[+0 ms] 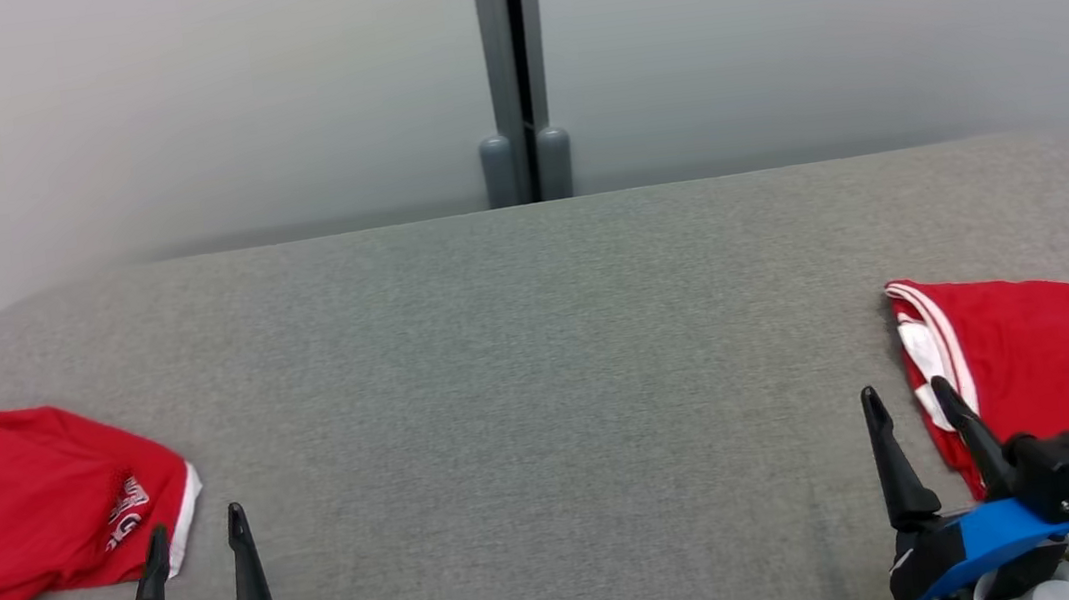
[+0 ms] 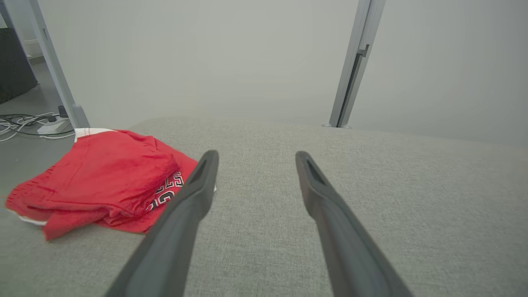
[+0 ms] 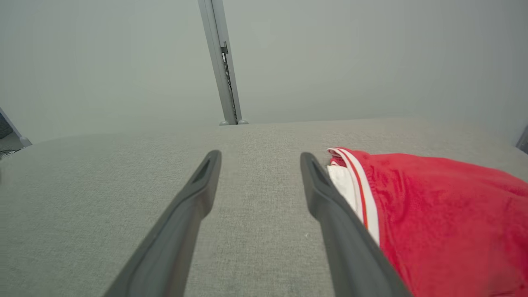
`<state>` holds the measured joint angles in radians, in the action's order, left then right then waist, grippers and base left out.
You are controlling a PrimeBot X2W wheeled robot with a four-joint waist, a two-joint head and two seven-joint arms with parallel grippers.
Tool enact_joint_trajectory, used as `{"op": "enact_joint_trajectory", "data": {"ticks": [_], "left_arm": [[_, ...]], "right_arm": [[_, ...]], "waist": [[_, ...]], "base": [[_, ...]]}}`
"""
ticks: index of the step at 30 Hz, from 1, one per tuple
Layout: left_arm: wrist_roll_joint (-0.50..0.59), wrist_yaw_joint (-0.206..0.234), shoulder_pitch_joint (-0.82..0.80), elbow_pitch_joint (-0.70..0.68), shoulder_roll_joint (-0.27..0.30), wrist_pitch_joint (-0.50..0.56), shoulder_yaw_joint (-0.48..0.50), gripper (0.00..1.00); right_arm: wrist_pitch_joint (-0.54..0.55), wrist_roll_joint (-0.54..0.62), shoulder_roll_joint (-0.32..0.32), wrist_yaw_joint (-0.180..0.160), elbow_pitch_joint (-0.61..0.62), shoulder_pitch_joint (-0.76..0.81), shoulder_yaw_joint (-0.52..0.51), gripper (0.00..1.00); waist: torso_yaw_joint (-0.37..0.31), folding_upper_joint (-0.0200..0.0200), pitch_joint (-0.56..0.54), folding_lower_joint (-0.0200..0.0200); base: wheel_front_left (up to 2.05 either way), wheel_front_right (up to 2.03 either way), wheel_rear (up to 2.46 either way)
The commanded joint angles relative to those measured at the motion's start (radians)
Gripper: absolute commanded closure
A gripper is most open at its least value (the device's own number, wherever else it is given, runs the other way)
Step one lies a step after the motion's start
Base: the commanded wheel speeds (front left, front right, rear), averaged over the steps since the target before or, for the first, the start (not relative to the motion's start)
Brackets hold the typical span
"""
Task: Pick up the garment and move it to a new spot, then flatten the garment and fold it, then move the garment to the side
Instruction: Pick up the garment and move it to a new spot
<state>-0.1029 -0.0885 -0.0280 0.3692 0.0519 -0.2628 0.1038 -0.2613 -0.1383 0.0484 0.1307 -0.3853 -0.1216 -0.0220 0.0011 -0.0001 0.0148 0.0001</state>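
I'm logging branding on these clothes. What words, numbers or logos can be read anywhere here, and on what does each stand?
"ES": upper row of white lettering on the left red garment; the rest is folded under.
"G": lower row, followed by an unclear letter; the remainder is hidden by folds and a finger of the left tool.
Right red garment: white stripes, no text visible.

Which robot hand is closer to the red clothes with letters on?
Left. The left hand sits right beside the lettered clothes; the right hand is far across the table.
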Motion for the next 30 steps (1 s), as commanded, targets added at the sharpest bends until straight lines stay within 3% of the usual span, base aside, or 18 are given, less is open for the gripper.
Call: {"op": "enact_joint_trajectory", "data": {"ticks": [1, 7, 19, 25, 30], "left_arm": [[0.0, 0.002, -0.013, -0.001, 0.0, -0.003, 0.002, 0.0], [-0.009, 0.007, -0.03, 0.01, 0.0, -0.003, 0.006, 0.0], [-0.006, 0.005, -0.04, 0.043, -0.001, -0.003, 0.056, 0.0], [-0.025, 0.001, -0.044, 0.068, -0.001, -0.003, 0.068, 0.0], [-0.026, -0.007, -0.064, 0.083, -0.001, -0.003, 0.078, 0.0]], "right_arm": [[-0.005, -0.006, 0.004, 0.0, -0.001, 0.007, 0.008, 0.0], [-0.005, -0.017, 0.004, 0.0, -0.006, -0.004, 0.046, 0.0], [-0.005, -0.021, 0.004, 0.0, -0.034, -0.044, 0.079, 0.0], [-0.005, -0.02, 0.004, 0.0, -0.047, -0.063, 0.101, 0.0], [-0.005, -0.011, 0.004, 0.0, -0.052, -0.077, 0.117, 0.0]], "waist": [[0.02, 0.0001, 0.007, -0.0001], [0.121, 0.0001, 0.02, -0.0001], [0.395, 0.0001, 0.042, -0.0001], [0.464, 0.0001, 0.052, -0.0001], [0.477, 0.0001, 0.064, -0.0001]], "base": [[0.0, 0.0, 0.0], [0.0, 0.0, 0.0], [0.0, 0.0, 0.0], [0.0, 0.0, 0.0], [0.0, 0.0, 0.0]]}}
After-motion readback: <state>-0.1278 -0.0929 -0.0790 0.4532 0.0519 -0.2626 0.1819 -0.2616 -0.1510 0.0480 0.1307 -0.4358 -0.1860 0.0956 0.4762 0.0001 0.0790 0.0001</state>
